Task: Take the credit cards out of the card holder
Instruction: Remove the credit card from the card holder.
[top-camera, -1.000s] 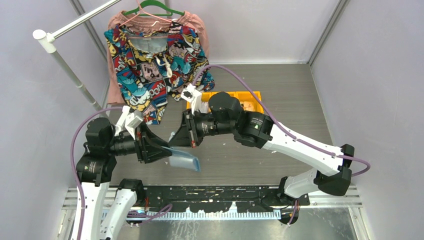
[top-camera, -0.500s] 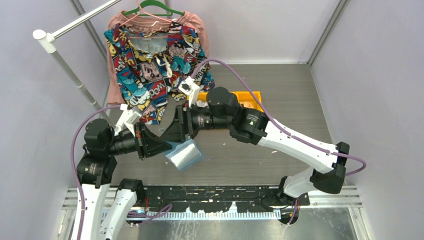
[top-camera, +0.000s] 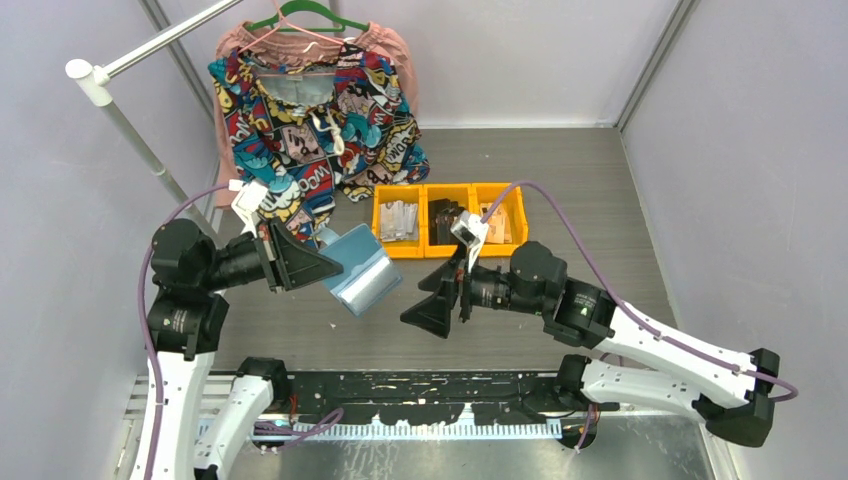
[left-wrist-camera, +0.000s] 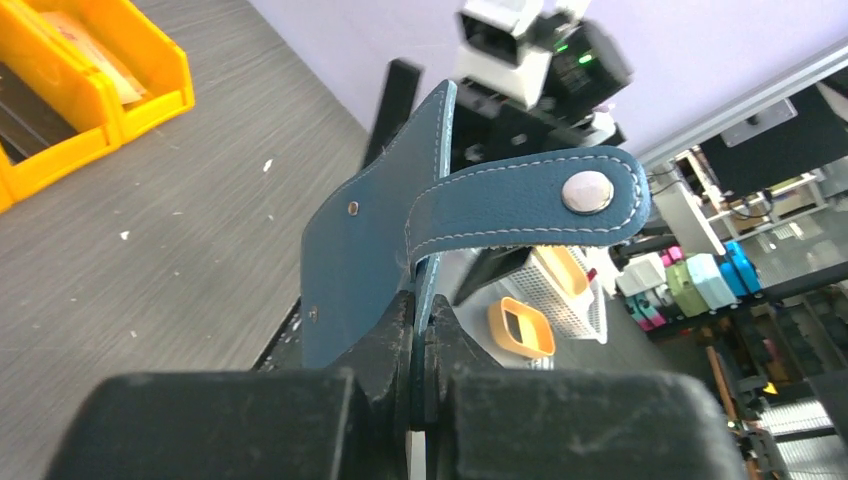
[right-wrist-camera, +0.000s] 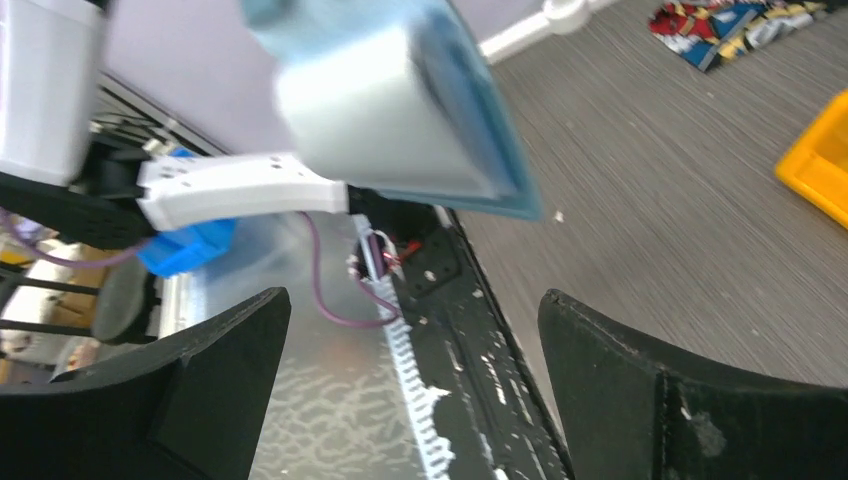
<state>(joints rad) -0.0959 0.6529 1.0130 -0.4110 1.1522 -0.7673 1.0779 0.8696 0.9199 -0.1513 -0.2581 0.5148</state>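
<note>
**Q:** Start at your left. What's there?

**A:** At the far back left, a comic-print shirt (top-camera: 310, 120) hangs on a pink hanger (top-camera: 305, 14) beside a white rail (top-camera: 128, 125). In front of that is my left pincer (top-camera: 325, 268). Its jaws are pressed together on one edge of the card holder (top-camera: 358, 270), and I'm holding the wallet up in the air, off the table (top-camera: 600, 200).

**Q:** How does the holder sit in your grip?

**A:** It's folded open, with the pale inner side and clear sleeves facing upward. From my left wrist I see the teal outer cover. The snap tab (left-wrist-camera: 530, 195) curls out sideways, and its metal stud (left-wrist-camera: 587, 191) is showing.

**Q:** And the credit cards?

**A:** I can't pick them out. The sleeves look pale grey, and I cannot tell whether cards are inside.

**Q:** Further right?

**A:** My right pincer (top-camera: 418, 302) is just right of the holder and a little lower, not touching it. Its jaws are spread wide with nothing between them, and they point back toward the wallet. In my right wrist view the holder is a blur above the gap between my fingers (right-wrist-camera: 200, 390).

**Q:** Anything beyond that?

**A:** Three orange bins (top-camera: 447, 218) stand in a row on the table, behind my right pincer. There are small items inside, too small for me to name.
</note>
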